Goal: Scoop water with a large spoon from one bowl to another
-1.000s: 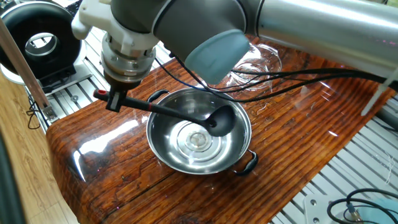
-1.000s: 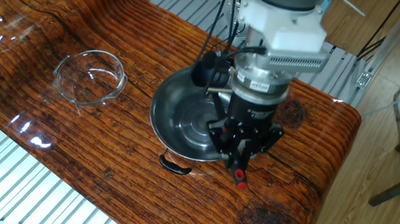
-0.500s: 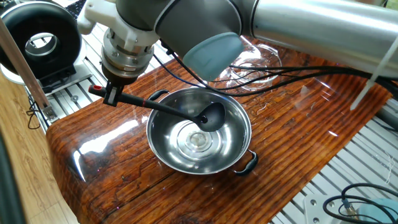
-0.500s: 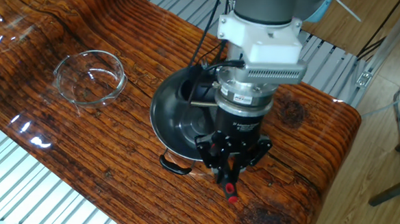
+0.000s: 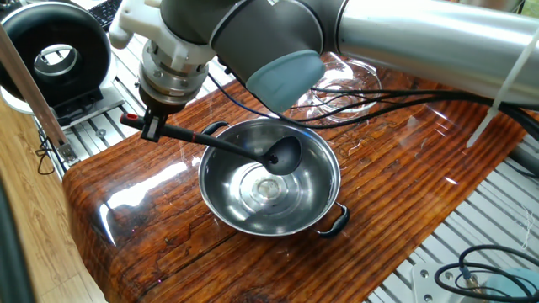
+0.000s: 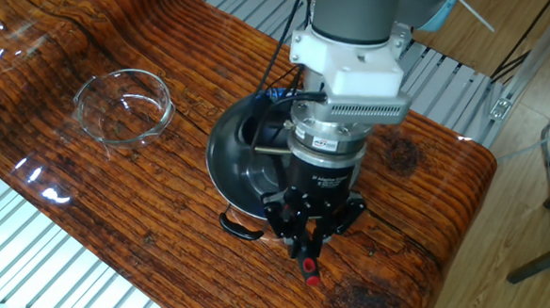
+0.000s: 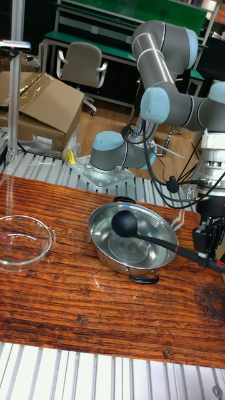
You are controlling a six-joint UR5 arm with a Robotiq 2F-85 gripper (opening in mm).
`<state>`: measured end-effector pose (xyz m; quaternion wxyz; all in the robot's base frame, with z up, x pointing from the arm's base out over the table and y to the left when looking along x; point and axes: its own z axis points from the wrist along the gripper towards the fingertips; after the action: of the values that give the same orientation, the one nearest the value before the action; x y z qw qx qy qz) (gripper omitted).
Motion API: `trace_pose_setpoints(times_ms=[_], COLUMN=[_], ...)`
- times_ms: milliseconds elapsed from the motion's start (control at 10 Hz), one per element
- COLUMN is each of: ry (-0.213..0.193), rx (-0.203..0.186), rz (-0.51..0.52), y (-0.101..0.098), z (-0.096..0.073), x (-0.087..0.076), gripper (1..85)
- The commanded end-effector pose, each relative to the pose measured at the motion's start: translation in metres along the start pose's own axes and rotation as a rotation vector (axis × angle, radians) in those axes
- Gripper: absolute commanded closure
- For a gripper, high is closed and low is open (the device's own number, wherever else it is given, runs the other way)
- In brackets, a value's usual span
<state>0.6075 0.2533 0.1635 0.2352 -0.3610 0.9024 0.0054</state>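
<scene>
The steel bowl (image 5: 316,189) (image 6: 226,152) (image 7: 106,250) stands mid-table, its black handles showing. My gripper (image 5: 152,126) (image 6: 304,249) (image 7: 205,245) is shut on the red-tipped end of the black ladle's handle (image 5: 221,144) (image 7: 164,244), beside the bowl's rim. The scoop head (image 5: 283,155) (image 7: 127,224) hangs over the steel bowl, well above its base. Water shows only as shine on the bowl's ringed base (image 5: 268,188). The small glass bowl (image 5: 349,82) (image 6: 122,105) (image 7: 22,241) stands apart, partly behind the arm in one fixed view.
The wooden tabletop (image 5: 396,202) drops to slotted aluminium rails (image 5: 93,126) (image 6: 36,280). Black cables (image 5: 404,105) trail over the table near the glass bowl. A black round device (image 5: 55,50) sits past the table's left edge.
The gripper has moved along with the ladle, drawing the scoop head across the steel bowl and lowering it slightly. Both bowls stayed put.
</scene>
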Motion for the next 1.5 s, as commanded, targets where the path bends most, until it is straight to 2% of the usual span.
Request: trace_pose_setpoints(times_ms=[0,600,1200,1400], ry=[-0.022,-0.057,-0.095,-0.082], rx=[-0.016,-0.031,-0.007,0.0], rz=[0.018,0.067,0.09,0.09], y=[0.0,0.003,-0.005,-0.007], z=[0.008,0.013,0.014,0.015], x=[-0.003,-0.009,-0.015,-0.011], gripper=[84.7,84.7,84.7,84.7])
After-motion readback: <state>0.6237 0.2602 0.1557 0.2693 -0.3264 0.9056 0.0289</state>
